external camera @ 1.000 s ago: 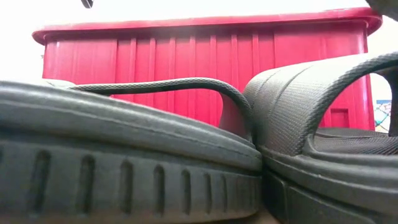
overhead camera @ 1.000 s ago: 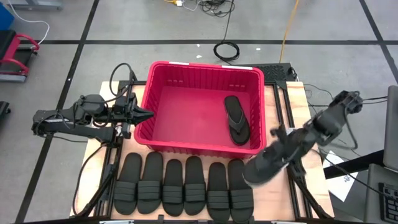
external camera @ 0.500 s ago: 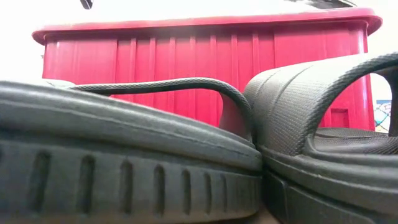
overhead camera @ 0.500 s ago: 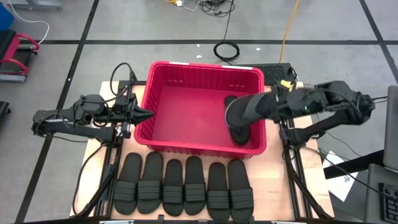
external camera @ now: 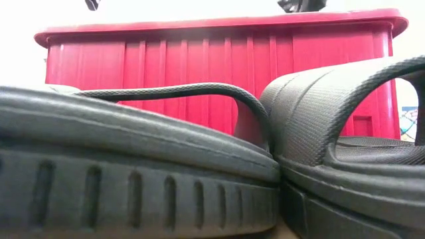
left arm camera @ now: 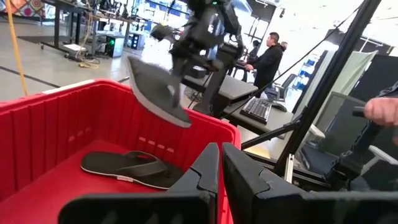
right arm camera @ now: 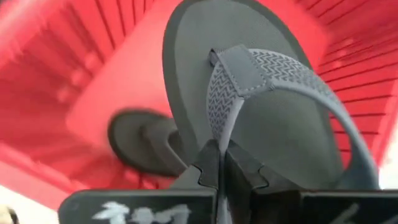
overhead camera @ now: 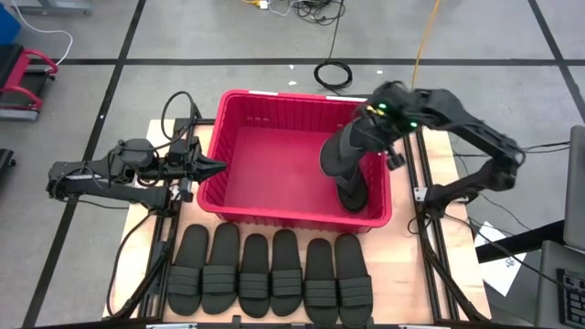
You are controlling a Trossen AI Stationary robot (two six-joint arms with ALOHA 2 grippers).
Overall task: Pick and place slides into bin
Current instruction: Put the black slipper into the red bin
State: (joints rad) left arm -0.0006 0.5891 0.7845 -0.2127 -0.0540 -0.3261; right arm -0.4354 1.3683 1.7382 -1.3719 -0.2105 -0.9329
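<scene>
Right gripper (right arm camera: pixel 219 163): jaws clamped on a flip-flop (overhead camera: pixel 345 153) strap — held above the bin (overhead camera: pixel 239 103).
Second flip-flop (left arm camera: pixel 127 168): on the bin floor.
Left gripper (overhead camera: pixel 216 167): beside the bin — jaws together, empty.

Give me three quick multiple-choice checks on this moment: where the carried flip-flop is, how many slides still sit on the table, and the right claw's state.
1. Where is the carried flip-flop?
A. Over the bin's right part
B. On the floor
C. Beside the left claw

2. How many slides lie in the row in front of the bin?
A. Two
B. Four
C. Six

3. What is the right claw doing?
A. Open and empty
B. Shut on the flip-flop's strap
C. Resting on the table

Answers: 1 A, the high view shows it above the bin, over the flip-flop lying inside. 2 C, six slides lie side by side. 3 B, the right wrist view shows the fingers pinching the strap.
</scene>
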